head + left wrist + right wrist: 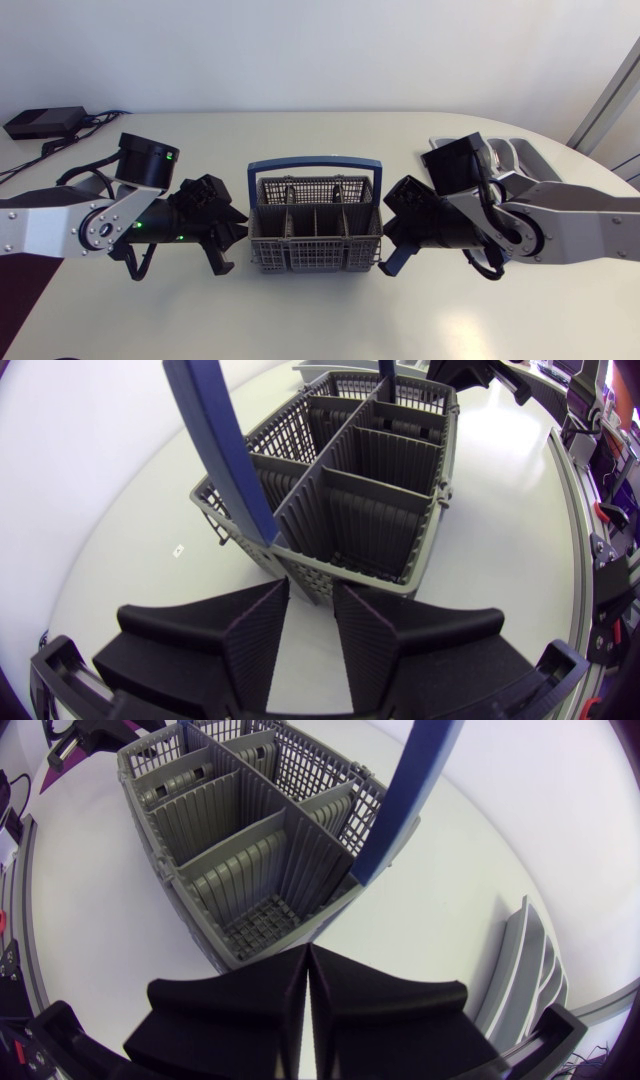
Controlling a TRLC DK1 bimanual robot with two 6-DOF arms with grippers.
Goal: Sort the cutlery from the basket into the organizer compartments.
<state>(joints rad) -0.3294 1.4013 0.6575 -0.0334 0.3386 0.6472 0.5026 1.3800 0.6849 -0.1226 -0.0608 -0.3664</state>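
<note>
The grey mesh cutlery basket [316,238] with a blue arched handle [316,162] stands mid-table. Its compartments [240,870] look bare; I see no cutlery. My left gripper [236,240] is just beside the basket's left end, open, with the basket's near corner [300,582] just ahead of its fingertips [262,622] and nothing held. At the opposite end my right gripper [386,250] is shut and empty, its fingers [290,995] pressed together just short of the basket wall. The grey organizer [522,156] lies behind my right arm, partly hidden, and shows beside the gripper [520,970].
A black box [42,122] with cables lies at the table's back left corner. White tabletop [320,310] stretches in front of the basket and arms. The table's rounded edge [600,1005] runs close behind the organizer.
</note>
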